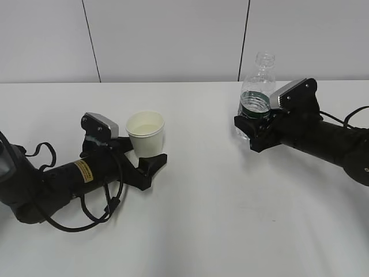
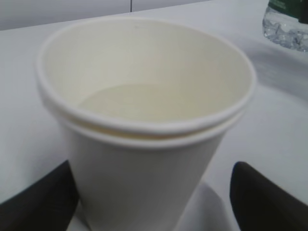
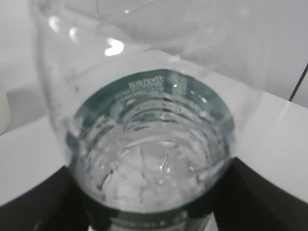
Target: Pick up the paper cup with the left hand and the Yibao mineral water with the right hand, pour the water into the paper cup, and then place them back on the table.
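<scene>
Both jaws wide: left apparently clear of paper cup (image 2: 144, 144), right gripping Yibao mineral water (image 3: 149, 159)

A laboratory or test room is indicated. A plain white table (image 1: 230, 231) is set against bare pale wall panels (image 1: 167, 40) divided by dark seams (image 1: 91, 40). No household or shop furnishings are seen.

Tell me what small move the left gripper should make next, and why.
Probably draw the left gripper straight back from the paper cup. The cup stands upright on the table, and in the left wrist view a gap shows beside it at the right finger.
</scene>
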You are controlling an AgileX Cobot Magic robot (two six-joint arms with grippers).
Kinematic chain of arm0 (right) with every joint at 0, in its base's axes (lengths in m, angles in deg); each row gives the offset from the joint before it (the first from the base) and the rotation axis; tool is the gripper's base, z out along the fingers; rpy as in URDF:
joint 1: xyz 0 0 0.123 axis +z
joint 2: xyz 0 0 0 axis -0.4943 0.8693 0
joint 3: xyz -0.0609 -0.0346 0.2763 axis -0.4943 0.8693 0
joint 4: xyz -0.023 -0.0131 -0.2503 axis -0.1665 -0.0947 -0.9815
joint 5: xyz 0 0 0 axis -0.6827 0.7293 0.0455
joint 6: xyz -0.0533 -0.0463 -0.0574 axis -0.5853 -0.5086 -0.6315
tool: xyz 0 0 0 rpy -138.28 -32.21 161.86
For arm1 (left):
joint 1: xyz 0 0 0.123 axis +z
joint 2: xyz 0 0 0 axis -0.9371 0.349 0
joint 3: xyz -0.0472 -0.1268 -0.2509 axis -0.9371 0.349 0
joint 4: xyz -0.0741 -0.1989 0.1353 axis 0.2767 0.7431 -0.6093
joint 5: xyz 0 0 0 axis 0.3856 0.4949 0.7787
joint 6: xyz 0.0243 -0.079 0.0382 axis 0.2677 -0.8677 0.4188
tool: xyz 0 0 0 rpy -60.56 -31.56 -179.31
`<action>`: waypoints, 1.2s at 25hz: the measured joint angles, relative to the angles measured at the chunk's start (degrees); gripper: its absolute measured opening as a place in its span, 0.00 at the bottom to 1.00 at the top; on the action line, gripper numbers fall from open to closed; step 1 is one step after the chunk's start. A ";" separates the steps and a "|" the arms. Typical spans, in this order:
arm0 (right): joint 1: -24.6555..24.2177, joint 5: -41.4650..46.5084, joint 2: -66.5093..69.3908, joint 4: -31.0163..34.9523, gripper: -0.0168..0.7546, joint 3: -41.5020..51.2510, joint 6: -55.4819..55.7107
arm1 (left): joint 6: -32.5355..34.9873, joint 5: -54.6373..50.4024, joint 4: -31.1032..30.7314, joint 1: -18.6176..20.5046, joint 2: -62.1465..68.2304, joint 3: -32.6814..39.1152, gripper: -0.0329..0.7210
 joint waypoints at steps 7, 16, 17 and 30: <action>0.00 2.94 0.00 -1.42 0.64 0.00 1.53 | -0.52 -3.49 -1.74 0.16 -3.20 0.00 0.87; 0.00 3.05 0.00 -1.77 0.64 0.00 3.56 | -0.57 -7.51 -3.29 0.30 -5.63 1.12 0.86; 0.00 3.05 0.00 -1.77 0.64 0.00 3.68 | -0.57 -7.51 -3.03 0.30 -5.63 1.63 0.86; 0.00 -5.64 4.78 -0.02 0.64 1.79 1.72 | 3.05 -1.20 1.51 2.12 -5.76 9.05 0.85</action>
